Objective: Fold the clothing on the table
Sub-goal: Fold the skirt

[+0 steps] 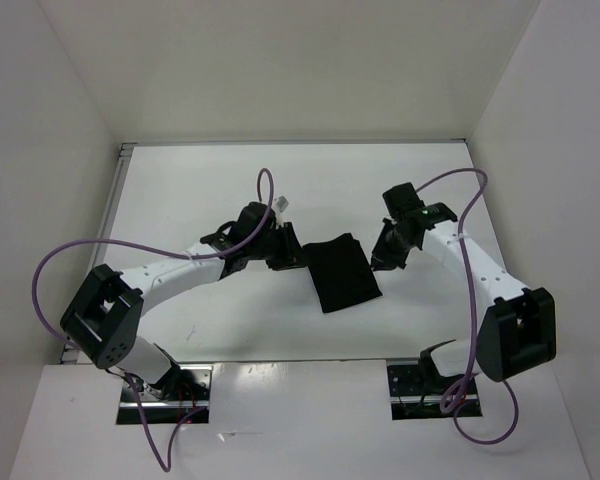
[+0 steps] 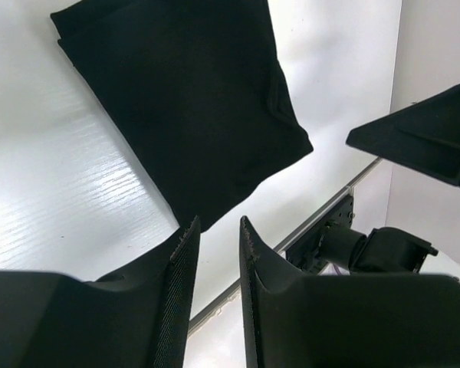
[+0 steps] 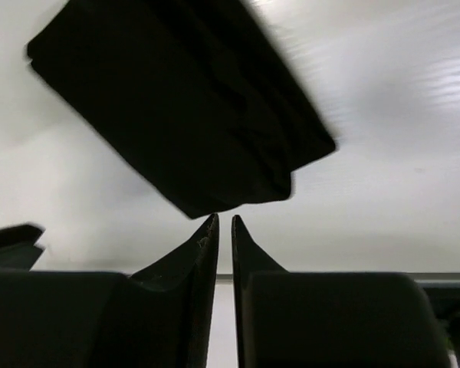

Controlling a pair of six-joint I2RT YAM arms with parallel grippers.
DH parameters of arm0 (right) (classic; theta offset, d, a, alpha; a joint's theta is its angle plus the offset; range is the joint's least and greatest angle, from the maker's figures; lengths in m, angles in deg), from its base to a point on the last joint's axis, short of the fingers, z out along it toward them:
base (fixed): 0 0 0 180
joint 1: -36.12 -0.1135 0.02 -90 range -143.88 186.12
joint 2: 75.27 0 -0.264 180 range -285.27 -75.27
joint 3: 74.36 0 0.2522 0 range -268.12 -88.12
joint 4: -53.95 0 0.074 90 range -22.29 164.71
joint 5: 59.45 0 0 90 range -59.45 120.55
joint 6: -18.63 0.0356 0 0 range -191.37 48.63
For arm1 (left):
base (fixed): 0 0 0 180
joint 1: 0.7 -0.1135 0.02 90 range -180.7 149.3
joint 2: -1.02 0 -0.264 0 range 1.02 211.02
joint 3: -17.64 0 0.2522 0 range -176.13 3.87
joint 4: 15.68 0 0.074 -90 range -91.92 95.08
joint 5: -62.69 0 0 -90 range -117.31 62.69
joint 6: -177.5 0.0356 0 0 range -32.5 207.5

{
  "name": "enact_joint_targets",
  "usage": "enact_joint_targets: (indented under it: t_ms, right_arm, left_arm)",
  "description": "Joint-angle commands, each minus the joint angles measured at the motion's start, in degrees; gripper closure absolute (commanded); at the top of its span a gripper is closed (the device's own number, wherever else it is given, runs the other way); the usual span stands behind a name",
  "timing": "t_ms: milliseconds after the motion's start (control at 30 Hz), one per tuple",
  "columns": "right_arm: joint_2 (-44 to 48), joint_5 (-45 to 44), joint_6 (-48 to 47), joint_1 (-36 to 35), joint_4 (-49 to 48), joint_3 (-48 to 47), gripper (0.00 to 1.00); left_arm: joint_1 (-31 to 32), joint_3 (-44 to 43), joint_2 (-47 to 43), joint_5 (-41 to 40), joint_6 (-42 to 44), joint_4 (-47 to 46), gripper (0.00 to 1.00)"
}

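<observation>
lying flat, black clothing folded into rectangle, white table

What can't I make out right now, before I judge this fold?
Top view: the clothing is matte black, so its layers and creases do not show.
Left wrist view: the frame's top edge cuts off the clothing's far side.
Right wrist view: the clothing is blurred, its edges soft.
All views: its underside, lying on the table, is hidden by the fabric itself.
</observation>
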Motion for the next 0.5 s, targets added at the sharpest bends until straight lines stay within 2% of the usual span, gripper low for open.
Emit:
enact_joint_targets:
  t_ms: [0,33,167,467]
  right_arm:
    - [0.99,8.01,-1.45,-1.51,-6.75,-0.10,0.84]
    - [-0.32,10.37,-1.97,-1.51,-7.63,0.60,0.85]
    - [-4.46,10.40,-2.50,-2.04,-10.00,4.99,0.87]
    - [-11.14,5.66,-2.51,1.56,-11.15,9.57,0.87]
  left_arm:
    - [-0.45,-0.32,1.12,2.13,1.51,-0.97,0.65]
    - [-0.45,-0.32,1.74,2.14,1.51,-0.97,0.65]
    - [-0.45,-0.85,2.27,2.66,1.51,-0.97,0.65]
    - [-0.97,-0.85,2.80,2.14,1.51,-0.44,0.65]
